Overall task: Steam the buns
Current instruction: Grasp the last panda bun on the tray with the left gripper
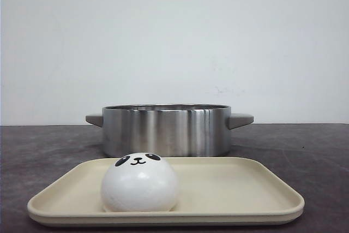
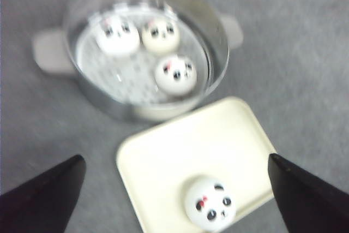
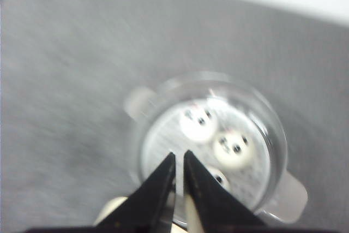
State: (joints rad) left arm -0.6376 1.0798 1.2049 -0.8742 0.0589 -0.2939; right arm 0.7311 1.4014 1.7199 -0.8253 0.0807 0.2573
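Four panda-faced buns are in sight. Three lie inside the steel pot (image 2: pixel 144 53) on its perforated rack: one (image 2: pixel 116 35), a second (image 2: pixel 160 33), a third (image 2: pixel 175 74). The fourth bun (image 1: pixel 139 184) sits alone on the one cream tray (image 1: pixel 245 189) just beside the pot. The left gripper (image 2: pixel 174 189) hangs spread wide above the tray; the right gripper (image 3: pixel 179 163) is pressed nearly together, holding nothing, above the pot.

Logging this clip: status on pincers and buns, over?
Left pincer open, empty. Right pincer shut, empty. Three buns in steamer pot, last bun on tray. Nothing blocking.
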